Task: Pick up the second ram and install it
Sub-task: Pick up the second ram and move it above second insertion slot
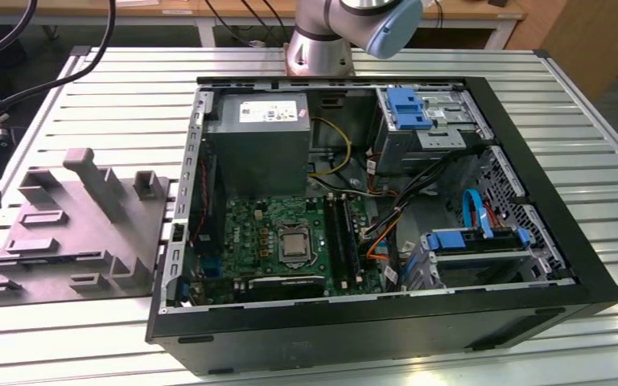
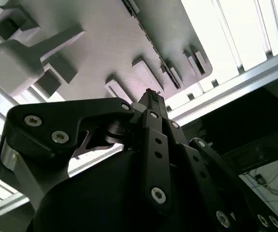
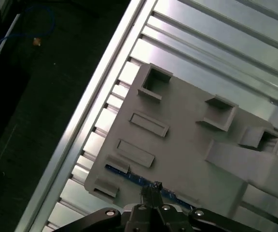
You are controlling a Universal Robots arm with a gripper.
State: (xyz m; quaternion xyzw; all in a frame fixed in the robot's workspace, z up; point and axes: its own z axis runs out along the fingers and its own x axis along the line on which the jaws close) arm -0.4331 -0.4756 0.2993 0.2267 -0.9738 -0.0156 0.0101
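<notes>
Pickup is not yet done, as I judge it: the second ram [image 3: 129, 177] sits in a slot along one edge of the grey fixture [image 1: 84, 233]. In the exterior view that fixture lies at nine o'clock from the open computer case [image 1: 395, 330]. The gripper [image 3: 153, 186] hangs above the strip, fingers pressed together on nothing. Both lifting it and seating it on the motherboard [image 1: 255, 233] remain. Count: one ram strip, one fixture, one case, one gripper.
</notes>
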